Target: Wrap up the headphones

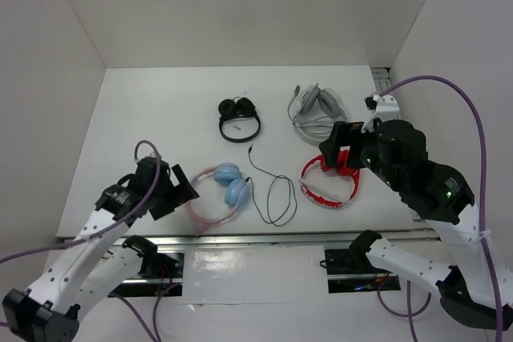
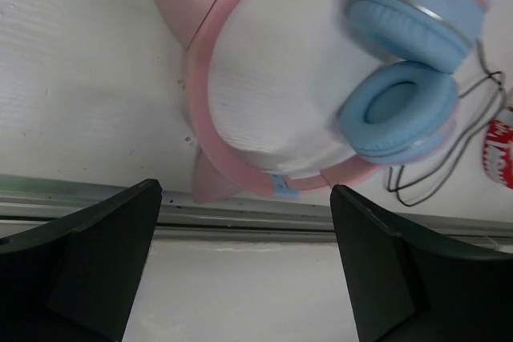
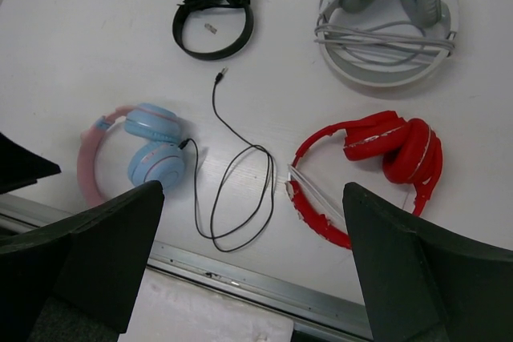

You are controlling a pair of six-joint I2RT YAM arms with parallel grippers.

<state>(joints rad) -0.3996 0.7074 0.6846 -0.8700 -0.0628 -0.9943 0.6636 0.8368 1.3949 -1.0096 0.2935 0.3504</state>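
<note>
The headphones (image 1: 227,188) lie flat near the table's front edge, with a pink cat-eared headband (image 2: 210,78) and light blue ear cups (image 2: 399,110) folded together. Their thin black cable (image 1: 275,196) runs right from the cups in loose loops, and its plug end (image 3: 222,74) points to the back. My left gripper (image 1: 181,187) hovers open just left of the headband, holding nothing; in the left wrist view the left gripper (image 2: 246,191) stands over the front rail. My right gripper (image 1: 340,158) hangs open above the table to the right; the right gripper (image 3: 254,190) frames the cable (image 3: 240,190) from high up.
A red-and-white pair (image 1: 330,178) lies right of the cable loops. A small black pair (image 1: 239,118) and a grey-white pair (image 1: 317,106) lie further back. A metal rail (image 1: 256,239) runs along the near table edge. White walls enclose the left, back and right.
</note>
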